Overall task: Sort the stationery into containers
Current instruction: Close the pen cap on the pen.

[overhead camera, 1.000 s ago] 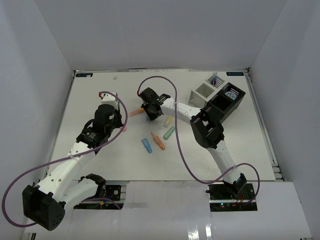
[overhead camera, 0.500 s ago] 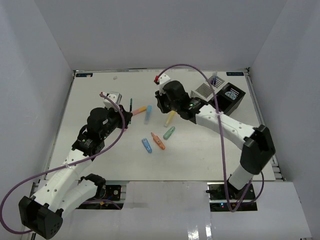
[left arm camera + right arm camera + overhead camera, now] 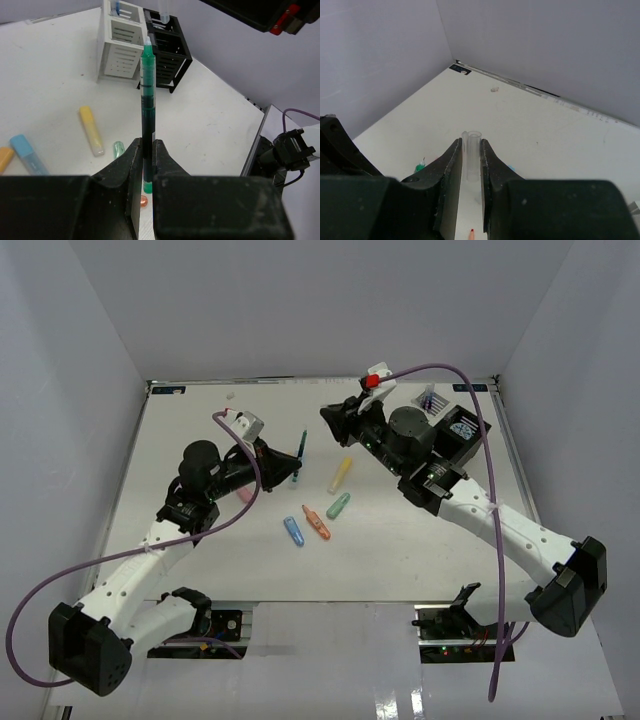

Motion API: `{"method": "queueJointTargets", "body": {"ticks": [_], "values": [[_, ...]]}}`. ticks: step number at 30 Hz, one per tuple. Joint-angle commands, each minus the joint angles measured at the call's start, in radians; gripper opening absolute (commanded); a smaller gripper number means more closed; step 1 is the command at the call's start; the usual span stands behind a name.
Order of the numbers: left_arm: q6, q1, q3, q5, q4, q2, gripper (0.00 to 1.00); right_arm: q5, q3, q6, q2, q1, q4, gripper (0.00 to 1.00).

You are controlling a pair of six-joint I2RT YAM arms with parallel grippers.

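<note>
Carried green pen (image 3: 147,100) toward 2 o'clock since a second ago; now pinching its lower end between left gripper (image 3: 146,150) jaws, upright above table (image 3: 200,420). Swung right gripper (image 3: 470,146) toward 1 o'clock, jaws pressed on clear tube (image 3: 471,137). Lying loose near centre: yellow marker (image 3: 341,474), green marker (image 3: 338,505), orange marker (image 3: 317,522), blue marker (image 3: 293,531). Standing at 1 o'clock: white container (image 3: 122,45), black container (image 3: 170,60).
</note>
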Motion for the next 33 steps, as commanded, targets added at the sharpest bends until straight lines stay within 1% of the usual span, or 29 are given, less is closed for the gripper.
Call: {"method": "queueJointTargets", "body": {"ticks": [1, 6, 8, 10, 12, 21, 33], "values": [[-0.017, 0.001, -0.045, 0.099, 0.107, -0.022, 0.00, -0.024, -0.050, 0.062, -0.014, -0.002, 0.191, 0.08], [-0.007, 0.001, -0.075, 0.093, 0.111, -0.071, 0.00, -0.118, -0.087, 0.116, 0.018, -0.002, 0.329, 0.08], [0.013, 0.001, -0.088, 0.064, 0.095, -0.097, 0.00, -0.148, -0.097, 0.130, 0.023, 0.001, 0.371, 0.08], [0.027, 0.001, -0.088, 0.021, 0.069, -0.103, 0.00, -0.152, -0.110, 0.133, 0.020, 0.001, 0.400, 0.08], [0.033, 0.001, -0.085, 0.010, 0.063, -0.107, 0.00, -0.156, -0.131, 0.134, 0.014, 0.004, 0.441, 0.08], [0.024, 0.001, -0.084, 0.019, 0.063, -0.090, 0.00, -0.202, -0.142, 0.173, 0.015, 0.012, 0.484, 0.08], [0.029, 0.001, -0.088, 0.015, 0.068, -0.102, 0.00, -0.228, -0.133, 0.232, 0.018, 0.021, 0.460, 0.08]]}}
